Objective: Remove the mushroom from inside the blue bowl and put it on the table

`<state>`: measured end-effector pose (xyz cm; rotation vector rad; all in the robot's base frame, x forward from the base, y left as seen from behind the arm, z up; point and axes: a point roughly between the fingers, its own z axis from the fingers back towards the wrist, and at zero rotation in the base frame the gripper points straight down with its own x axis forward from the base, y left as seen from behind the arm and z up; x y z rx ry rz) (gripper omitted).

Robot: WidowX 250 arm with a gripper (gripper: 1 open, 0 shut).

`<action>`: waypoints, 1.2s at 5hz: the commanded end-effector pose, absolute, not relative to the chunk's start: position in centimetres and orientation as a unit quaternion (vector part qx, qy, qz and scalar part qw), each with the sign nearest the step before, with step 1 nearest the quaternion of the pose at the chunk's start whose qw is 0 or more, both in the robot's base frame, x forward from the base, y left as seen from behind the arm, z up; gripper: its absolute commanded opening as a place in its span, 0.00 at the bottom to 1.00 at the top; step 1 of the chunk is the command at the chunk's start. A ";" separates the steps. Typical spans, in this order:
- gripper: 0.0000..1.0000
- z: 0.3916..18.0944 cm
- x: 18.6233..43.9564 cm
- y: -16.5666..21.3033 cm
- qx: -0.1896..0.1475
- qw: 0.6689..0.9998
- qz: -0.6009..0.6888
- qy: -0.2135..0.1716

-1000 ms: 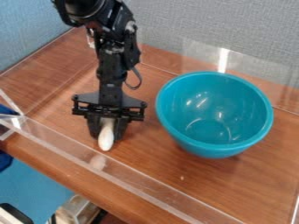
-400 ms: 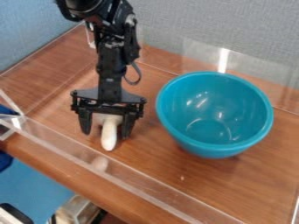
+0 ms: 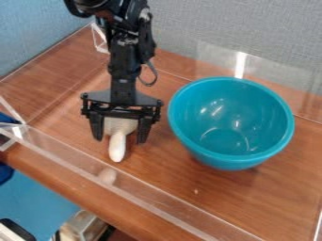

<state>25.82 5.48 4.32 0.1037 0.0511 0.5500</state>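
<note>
1. Gripper (image 3: 123, 132) pointing straight down, its two black fingers (image 3: 94, 125) spread wide, holding nothing.
2. Mushroom (image 3: 117, 146) lies on the table (image 3: 51, 94) between and just below the fingertips, cream stem toward the camera; contact cannot be told.
3. Black arm (image 3: 122, 52) rises behind, toward the top edge.
4. Blue bowl (image 3: 232, 121) stands to the right, near the gripper.
5. Clear acrylic wall (image 3: 151, 202) edges the table's front.
</note>
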 end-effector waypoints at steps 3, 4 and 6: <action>1.00 6.9 26.7 8.7 0.042 0.967 0.248 -0.028; 1.00 7.7 26.1 9.7 0.035 0.968 0.244 -0.045; 1.00 7.3 26.7 10.4 0.027 0.976 0.207 -0.067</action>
